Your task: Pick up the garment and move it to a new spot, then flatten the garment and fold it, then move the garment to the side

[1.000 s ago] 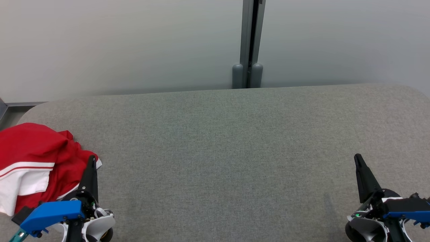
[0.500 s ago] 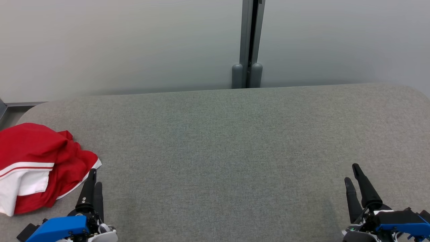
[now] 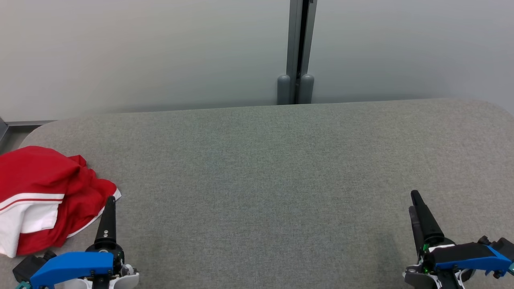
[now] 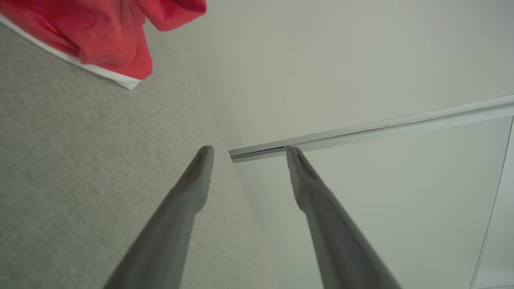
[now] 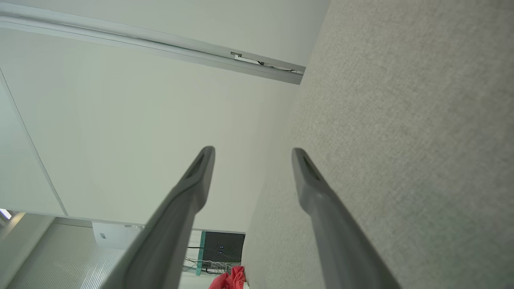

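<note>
The garment (image 3: 44, 192), red with a white panel and a thin red stripe, lies crumpled in a heap at the far left edge of the bench (image 3: 257, 168). It sits loose on the grey cloth surface, in no bin or basket, and part of it runs out of the head view.

The left tool (image 3: 109, 202) is just beside the heap's near right hem. Its wrist view shows the two fingers spread with nothing between them, and the cloth off to one side, not touching. The right tool (image 3: 413, 200) is well apart, over bare bench at the lower right, its fingers likewise spread and holding nothing.

The step in hand looks like the first pick-up, not yet begun. To do it well, the left tool should turn toward the heap and close on a raised fold rather than the flat white hem, so that the fingers catch few layers and do not scrape the bench. A grip near a seam or corner would let the garment hang open when lifted. The broad middle of the bench is the natural new spot, within reach of both arms. Behind stand a pale wall (image 3: 140, 52) and a grey upright post (image 3: 299, 40).
</note>
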